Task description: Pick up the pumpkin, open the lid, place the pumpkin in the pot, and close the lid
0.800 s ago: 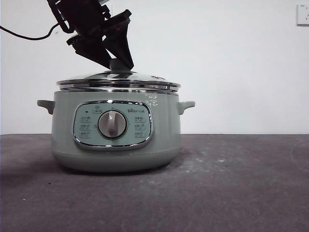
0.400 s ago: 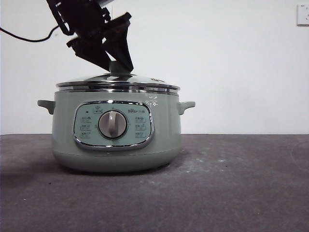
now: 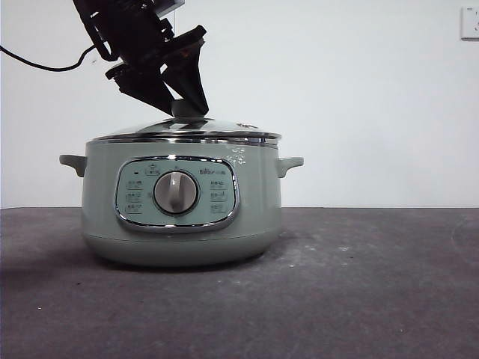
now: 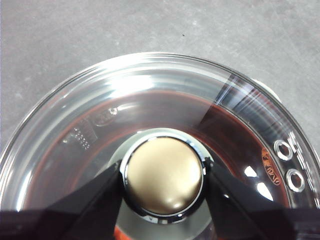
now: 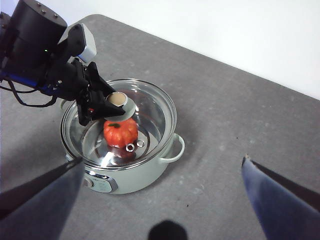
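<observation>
Presently:
- Table [image 3: 359, 299]: dark grey, scuffed surface filling the lower part of the front view; the nearest item in the frame.
- Pot [image 3: 179, 232]: sage-green cooker standing on the table, left of centre in the front view; one small handle on each side.
- Control panel [image 3: 177, 194]: chrome-framed, on the pot's near face, with a silver dial [image 3: 176, 193] at its middle.
- Lid [image 3: 187, 131]: glass dome with chrome rim, seated on the pot's rim; two small steam holes [image 5: 135, 145] show in the right wrist view.
- Knob [image 4: 163, 175]: round, on top of the lid, lower centre of the left wrist view.
- Left gripper [image 3: 183, 105]: enters from the upper left of the front view; jaws clamped on the knob, one on each side, touching it.
- Pumpkin [image 5: 120, 131]: orange-red, green stem up, inside the pot beneath the glass lid, centre left of the right wrist view.
- Right gripper [image 5: 165, 170]: held well above the table, jaws spread wide at the lower corners of its own view, holding nothing.
- Wall [image 3: 359, 90]: white, behind everything; an outlet plate [image 3: 470, 22] at the upper right corner.
</observation>
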